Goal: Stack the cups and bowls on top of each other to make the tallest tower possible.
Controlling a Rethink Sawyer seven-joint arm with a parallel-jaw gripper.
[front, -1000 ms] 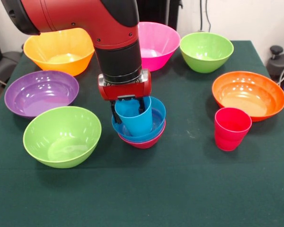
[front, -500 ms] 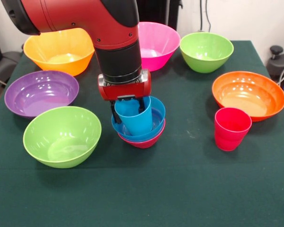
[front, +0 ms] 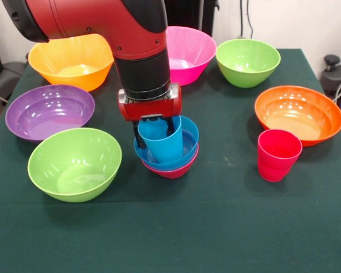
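Observation:
A light blue cup [front: 165,149] stands tilted inside a small blue bowl [front: 190,141], which is nested in a small red bowl [front: 177,170] at the middle of the table; these three make the tower. My gripper [front: 154,135] comes down from above and is shut on the blue cup, with one dark finger [front: 137,138] at the cup's left side and the other at its rim on the right. A red-pink cup [front: 278,154] stands upright by itself to the right.
Large bowls ring the tower: yellow-orange [front: 74,60], pink [front: 188,51] and lime green [front: 248,61] along the back, purple [front: 48,111] and another lime green [front: 74,164] on the left, orange [front: 298,114] on the right behind the red-pink cup.

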